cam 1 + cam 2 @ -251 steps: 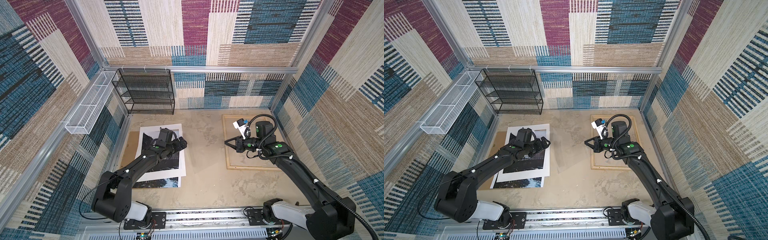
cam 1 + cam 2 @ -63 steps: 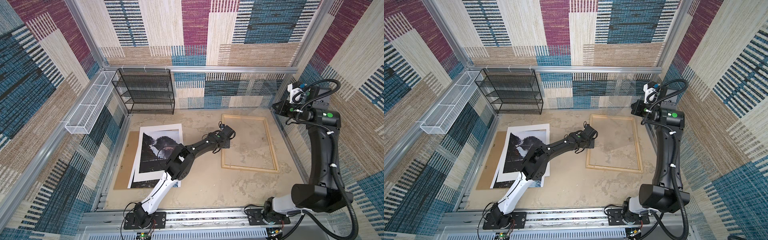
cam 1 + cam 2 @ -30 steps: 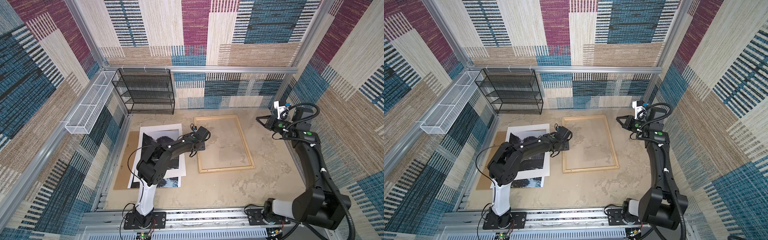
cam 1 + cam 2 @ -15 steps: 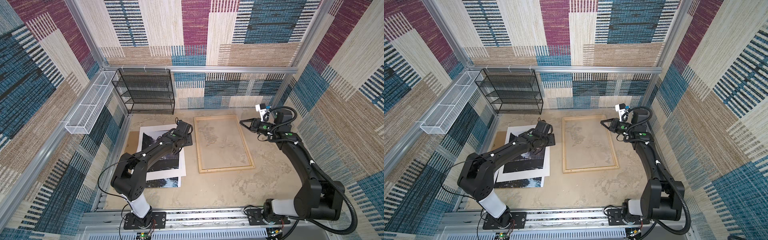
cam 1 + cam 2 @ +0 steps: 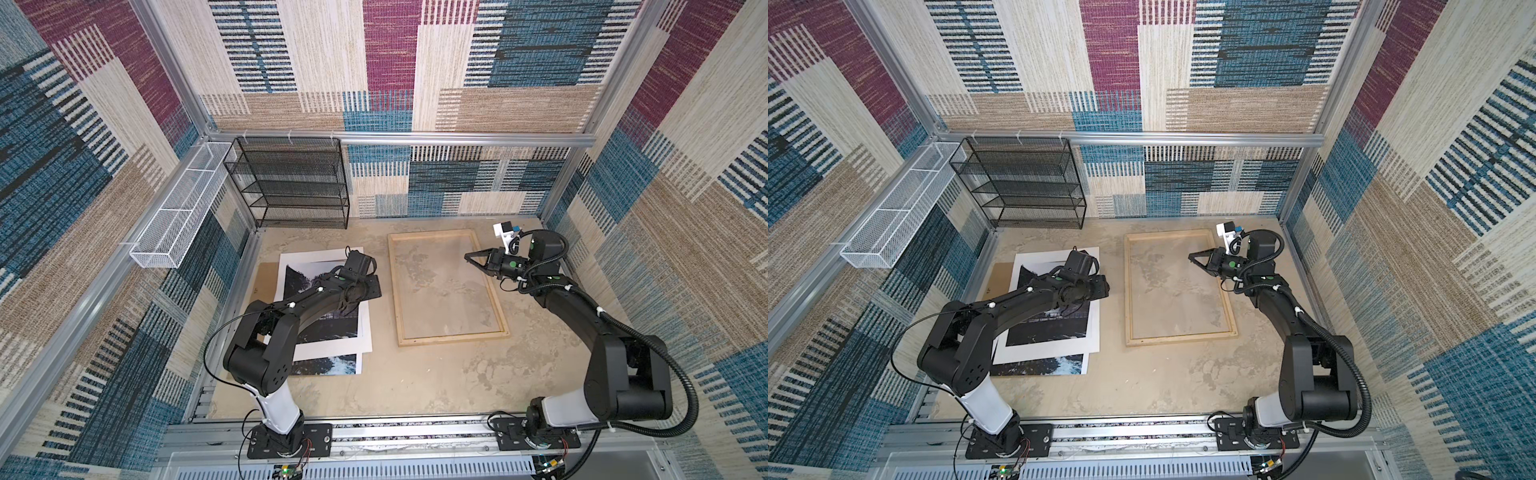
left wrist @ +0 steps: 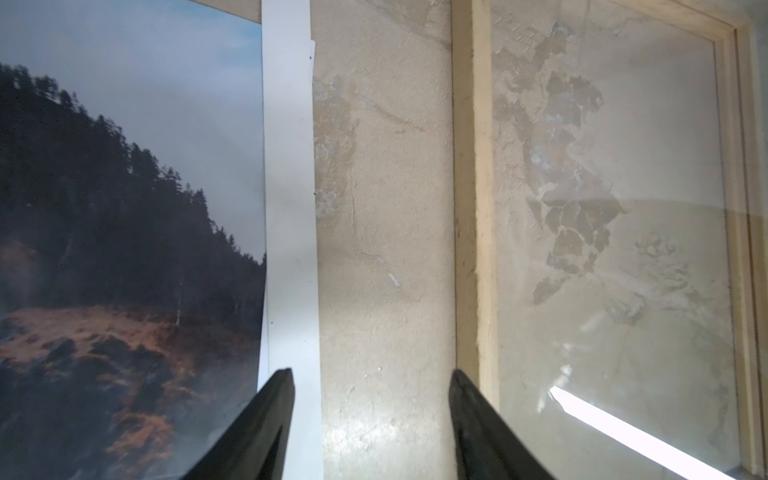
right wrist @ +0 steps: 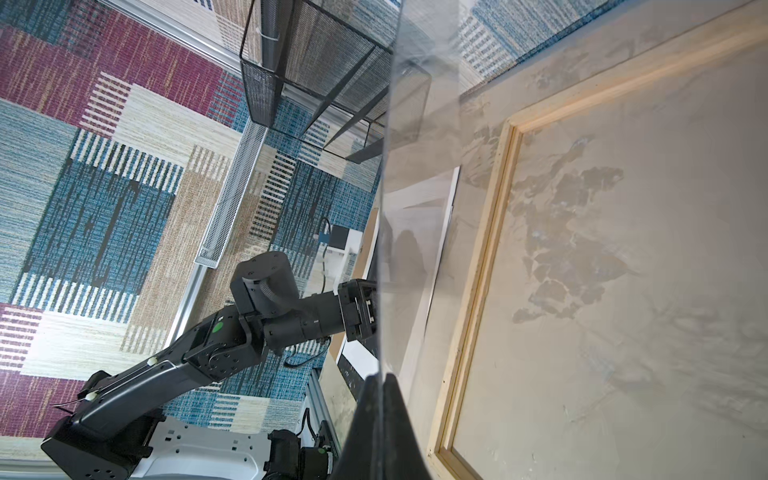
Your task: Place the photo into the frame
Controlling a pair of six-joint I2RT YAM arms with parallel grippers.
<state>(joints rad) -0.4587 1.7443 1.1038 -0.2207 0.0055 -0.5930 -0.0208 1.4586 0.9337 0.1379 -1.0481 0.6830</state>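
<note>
The photo (image 5: 332,366) lies at the left under a white mat (image 5: 332,347); its dark hills show through the mat's opening (image 6: 104,199). The pale wood frame (image 5: 453,337) lies flat mid-table, also seen in the wrist views (image 6: 473,208) (image 7: 478,270). My left gripper (image 5: 376,286) (image 6: 370,371) hovers open over the gap between the mat's right edge and the frame's left bar, holding nothing. My right gripper (image 5: 466,256) (image 7: 384,376) hangs above the frame's right side, shut on the edge of a clear pane (image 7: 415,232).
A brown backing sheet (image 5: 264,282) lies under the mat and photo. A black mesh shelf (image 5: 291,187) stands at the back left and a white wire basket (image 5: 178,216) hangs on the left wall. Bare table lies in front of the frame.
The left gripper has pulled back from the frame's left bar to the mat's right edge. The right gripper has swung in leftward over the frame with the pane. The frame lies still.
</note>
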